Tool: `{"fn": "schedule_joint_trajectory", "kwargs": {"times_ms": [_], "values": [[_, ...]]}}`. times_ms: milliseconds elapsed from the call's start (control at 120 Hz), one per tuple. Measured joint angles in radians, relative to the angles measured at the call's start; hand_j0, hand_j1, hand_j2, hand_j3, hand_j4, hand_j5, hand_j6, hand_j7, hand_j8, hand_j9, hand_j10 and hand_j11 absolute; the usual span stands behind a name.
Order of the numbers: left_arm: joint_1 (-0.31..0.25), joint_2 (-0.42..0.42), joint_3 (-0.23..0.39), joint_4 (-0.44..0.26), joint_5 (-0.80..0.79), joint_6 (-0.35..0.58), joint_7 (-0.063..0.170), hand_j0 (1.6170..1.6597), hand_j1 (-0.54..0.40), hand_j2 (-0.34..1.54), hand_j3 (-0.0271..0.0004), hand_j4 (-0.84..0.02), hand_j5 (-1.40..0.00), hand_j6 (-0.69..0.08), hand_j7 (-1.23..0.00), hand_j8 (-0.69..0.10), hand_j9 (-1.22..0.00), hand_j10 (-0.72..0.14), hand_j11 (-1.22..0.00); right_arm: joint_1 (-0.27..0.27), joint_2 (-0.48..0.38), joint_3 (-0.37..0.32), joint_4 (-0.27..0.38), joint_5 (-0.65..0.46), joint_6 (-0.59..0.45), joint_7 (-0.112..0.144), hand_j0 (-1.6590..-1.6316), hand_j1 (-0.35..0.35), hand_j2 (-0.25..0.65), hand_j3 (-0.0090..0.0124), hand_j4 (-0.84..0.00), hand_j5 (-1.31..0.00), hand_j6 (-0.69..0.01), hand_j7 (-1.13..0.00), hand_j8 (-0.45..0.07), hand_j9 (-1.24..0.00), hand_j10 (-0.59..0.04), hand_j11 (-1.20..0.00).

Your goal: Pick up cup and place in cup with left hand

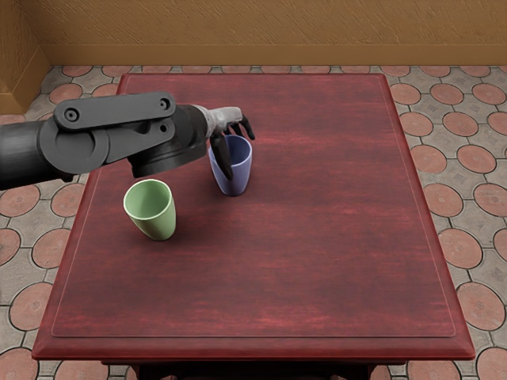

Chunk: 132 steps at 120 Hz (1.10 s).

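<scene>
Two cups are on the table [317,237]: a blue cup [235,176] under the left hand [240,157], and a green cup [155,218] nearer the viewer, toward the table's left edge. Both have their mouths facing up, and they are apart, so neither is inside the other. The left hand is right at the blue cup, hiding part of its rim and its left side; whether it is gripping the cup or only surrounding it, I cannot tell. Behind the hand, the dark left arm [115,127] comes in from the left and reaches across the table's far left part, which it partly hides. Its lower edge shows just beyond the green cup's rim, without covering that cup. Farther out, the floor [451,158] has round reddish tiles set among grey ones, and a tan wall [277,32] runs along the far side
</scene>
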Motion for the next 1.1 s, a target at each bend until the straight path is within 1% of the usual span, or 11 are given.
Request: {"fn": "schedule_joint_trajectory", "kwargs": {"times_ms": [125, 200, 225, 267, 342, 475, 658, 842, 908, 975, 1100], "values": [[0.001, -0.005, 0.000, 0.003, 0.005, -0.002, 0.001, 1.6565, -0.108, 0.10, 0.0000, -0.438, -0.56, -0.394, -0.56, -0.340, -0.56, -0.428, -0.56, 0.000, 0.000, 0.000, 0.000, 0.000, 0.000, 0.000, -1.6581, -0.349, 0.000, 0.0000, -0.001, 0.00, -0.001, 0.00, -0.001, 0.00, 0.000, 0.00], [0.006, -0.005, -0.001, 0.003, 0.014, -0.001, 0.002, 1.6550, -0.082, 0.10, 0.0000, -0.482, -0.57, -0.403, -0.58, -0.377, -0.59, -0.449, -0.59, 0.000, 0.000, 0.000, 0.000, 0.000, 0.000, 0.000, -1.6581, -0.349, 0.000, 0.0000, -0.001, 0.00, -0.001, 0.00, -0.001, 0.00, 0.000, 0.00], [0.008, -0.005, -0.001, 0.003, 0.014, -0.001, 0.002, 1.6547, -0.077, 0.10, 0.0000, -0.494, -0.58, -0.397, -0.59, -0.361, -0.60, -0.452, -0.60, 0.000, 0.000, 0.000, 0.000, 0.000, 0.000, 0.000, -1.6581, -0.349, 0.000, 0.0000, -0.001, 0.00, -0.001, 0.00, -0.001, 0.00, 0.000, 0.00], [0.013, -0.005, -0.002, 0.004, 0.019, 0.001, 0.001, 1.6541, -0.073, 0.10, 0.0000, -0.522, -0.57, -0.430, -0.59, -0.390, -0.61, -0.444, -0.62, 0.000, 0.000, 0.000, 0.000, 0.000, 0.000, 0.000, -1.6581, -0.349, 0.000, 0.0000, -0.001, 0.00, -0.001, 0.00, -0.001, 0.00, 0.000, 0.00], [0.016, -0.005, -0.003, 0.004, 0.020, 0.003, 0.001, 1.6539, -0.065, 0.06, 0.0000, -0.563, -0.56, -0.433, -0.61, -0.345, -0.62, -0.436, -0.64, 0.000, 0.000, 0.000, 0.000, 0.000, 0.000, 0.000, -1.6581, -0.349, 0.000, 0.0000, -0.001, 0.00, -0.001, 0.00, -0.001, 0.00, -0.001, 0.00], [0.014, -0.006, -0.002, 0.004, 0.016, 0.003, 0.001, 1.6535, -0.064, 0.07, 0.0000, -0.590, -0.58, -0.404, -0.65, -0.323, -0.66, -0.415, -0.67, 0.000, 0.000, 0.000, 0.000, 0.000, 0.000, 0.000, -1.6581, -0.349, 0.000, 0.0000, -0.001, 0.00, -0.001, 0.00, -0.001, 0.00, -0.001, 0.00], [-0.042, 0.006, -0.001, 0.001, -0.008, -0.021, 0.001, 1.6571, -0.084, 0.18, 0.0000, -0.562, -0.64, -0.402, -0.66, -0.329, -0.66, -0.430, -0.66, 0.000, 0.000, 0.000, 0.000, 0.000, 0.000, 0.000, -1.6581, -0.349, 0.000, 0.0000, -0.001, 0.00, -0.001, 0.00, -0.001, 0.00, 0.000, 0.00], [-0.125, 0.074, -0.013, 0.001, -0.128, -0.150, 0.002, 1.6575, -0.114, 0.30, 0.0000, -0.540, -0.68, -0.403, -0.66, -0.333, -0.66, -0.429, -0.67, 0.000, 0.000, 0.000, 0.000, 0.000, 0.000, 0.000, -1.6581, -0.349, 0.000, 0.0000, -0.001, 0.00, -0.001, 0.00, -0.001, 0.00, 0.000, 0.00], [-0.157, 0.094, -0.014, 0.001, -0.182, -0.185, 0.002, 1.6583, -0.166, 0.38, 0.0000, -0.537, -0.69, -0.382, -0.67, -0.323, -0.66, -0.400, -0.66, 0.000, 0.000, 0.000, 0.000, 0.000, 0.000, 0.000, -1.6581, -0.349, 0.000, 0.0000, -0.001, 0.00, -0.001, 0.00, -0.001, 0.00, 0.000, 0.00], [-0.184, 0.119, -0.014, -0.001, -0.218, -0.215, 0.001, 1.6581, -0.144, 0.31, 0.0000, -0.531, -0.70, -0.368, -0.68, -0.302, -0.67, -0.391, -0.66, 0.000, 0.000, 0.000, 0.000, 0.000, 0.000, 0.000, -1.6581, -0.349, 0.000, 0.0000, -0.001, 0.00, -0.001, 0.00, -0.001, 0.00, 0.000, 0.00], [-0.214, 0.168, -0.011, -0.002, -0.261, -0.284, 0.001, 1.6581, -0.155, 0.34, 0.0000, -0.529, -0.70, -0.362, -0.69, -0.290, -0.68, -0.379, -0.67, 0.000, 0.000, 0.000, 0.000, 0.000, 0.000, 0.000, -1.6581, -0.349, 0.000, 0.0000, 0.000, 0.00, -0.001, 0.00, 0.000, 0.00, 0.000, 0.00]]}}
